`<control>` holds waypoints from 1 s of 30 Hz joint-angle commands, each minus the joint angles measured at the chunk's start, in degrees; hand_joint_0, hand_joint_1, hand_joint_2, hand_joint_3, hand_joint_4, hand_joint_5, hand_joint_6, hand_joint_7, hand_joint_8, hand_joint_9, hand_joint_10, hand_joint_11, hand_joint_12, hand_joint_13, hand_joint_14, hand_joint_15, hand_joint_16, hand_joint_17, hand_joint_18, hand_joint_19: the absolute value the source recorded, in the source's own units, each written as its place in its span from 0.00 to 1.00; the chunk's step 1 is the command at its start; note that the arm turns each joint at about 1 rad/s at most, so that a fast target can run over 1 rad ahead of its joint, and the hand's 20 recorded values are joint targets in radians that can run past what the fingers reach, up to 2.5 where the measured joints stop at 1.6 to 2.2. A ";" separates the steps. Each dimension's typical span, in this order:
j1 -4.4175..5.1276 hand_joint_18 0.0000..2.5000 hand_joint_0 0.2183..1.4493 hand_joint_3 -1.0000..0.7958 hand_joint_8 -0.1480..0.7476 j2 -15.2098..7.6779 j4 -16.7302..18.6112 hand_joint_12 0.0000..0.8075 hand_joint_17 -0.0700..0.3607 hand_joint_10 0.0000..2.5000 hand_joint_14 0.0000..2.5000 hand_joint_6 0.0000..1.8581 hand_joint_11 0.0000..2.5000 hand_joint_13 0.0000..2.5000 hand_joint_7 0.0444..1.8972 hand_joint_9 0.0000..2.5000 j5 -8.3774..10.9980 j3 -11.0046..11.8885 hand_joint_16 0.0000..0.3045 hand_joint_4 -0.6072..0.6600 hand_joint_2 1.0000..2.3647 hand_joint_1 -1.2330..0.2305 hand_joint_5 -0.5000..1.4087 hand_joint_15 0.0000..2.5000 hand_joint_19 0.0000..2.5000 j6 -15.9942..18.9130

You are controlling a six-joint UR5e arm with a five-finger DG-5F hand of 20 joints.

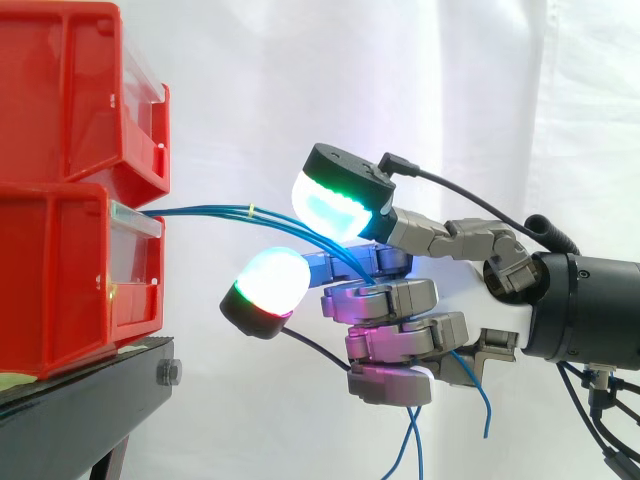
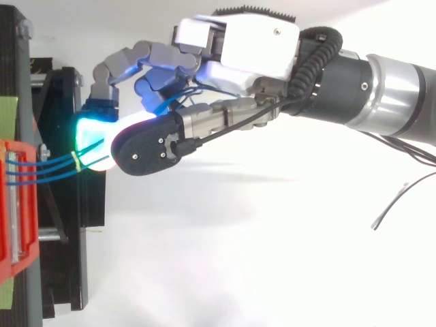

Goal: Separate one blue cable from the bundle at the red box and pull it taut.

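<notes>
My hand [image 1: 400, 300], centre frame, fingers curled round blue cables [image 1: 200, 211] from the red bin [image 1: 70, 280] at left. Thin, limp, likely slippery; I'd pinch one past the yellow tie [image 1: 251, 210].

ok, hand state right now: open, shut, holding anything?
Hand: shut, fingers curled round the blue cables that run out of the lower red bin; their loose ends hang below it.

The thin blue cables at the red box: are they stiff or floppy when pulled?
Probably floppy: the thin blue cables droop at their loose ends below the hand. Likely light, sagging little between the red plastic box and hand. The yellow tie may make them move together.
</notes>
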 commanded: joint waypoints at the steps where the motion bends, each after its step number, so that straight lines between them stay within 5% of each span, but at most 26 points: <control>1: 0.17 0.53 0.34 0.37 0.45 0.09 0.19 0.43 0.39 1.00 1.00 0.43 0.50 0.40 0.47 0.27 -0.22 0.08 0.14 0.61 0.01 0.49 0.18 0.45 0.57 -0.01; 15: -0.10 0.57 0.32 0.50 0.50 0.09 -0.25 0.49 0.46 1.00 1.00 0.49 0.45 0.42 0.44 0.27 -3.21 2.10 0.19 0.59 0.01 0.40 0.17 0.41 0.55 -0.62; 30: 0.08 0.52 0.36 0.44 0.44 0.00 0.10 0.43 0.38 1.00 1.00 0.49 0.51 0.38 0.43 0.23 -3.21 2.10 0.14 0.48 0.01 0.30 0.17 0.46 0.58 -1.33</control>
